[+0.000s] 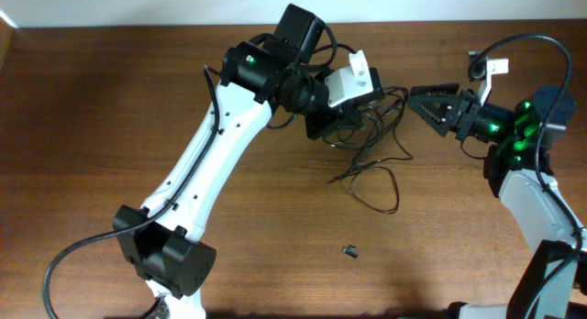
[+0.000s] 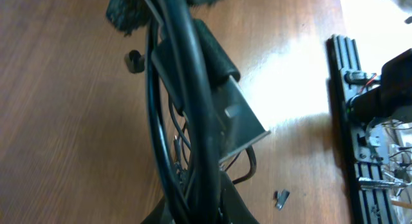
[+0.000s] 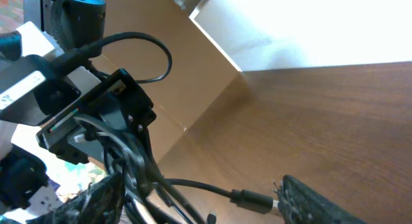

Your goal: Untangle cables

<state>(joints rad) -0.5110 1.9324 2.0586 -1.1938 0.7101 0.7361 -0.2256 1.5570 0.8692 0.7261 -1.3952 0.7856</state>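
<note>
High above the brown wooden table (image 1: 92,126), the left claw (image 1: 337,128) clamps the tangled cables (image 1: 371,136); the right claw (image 1: 425,106) stands open.

The overhead view looks straight down on the table (image 1: 92,99) from high above. Both wrist views sit low and close, facing the cables (image 1: 371,147) from opposite sides; all three share that tangle.
</note>
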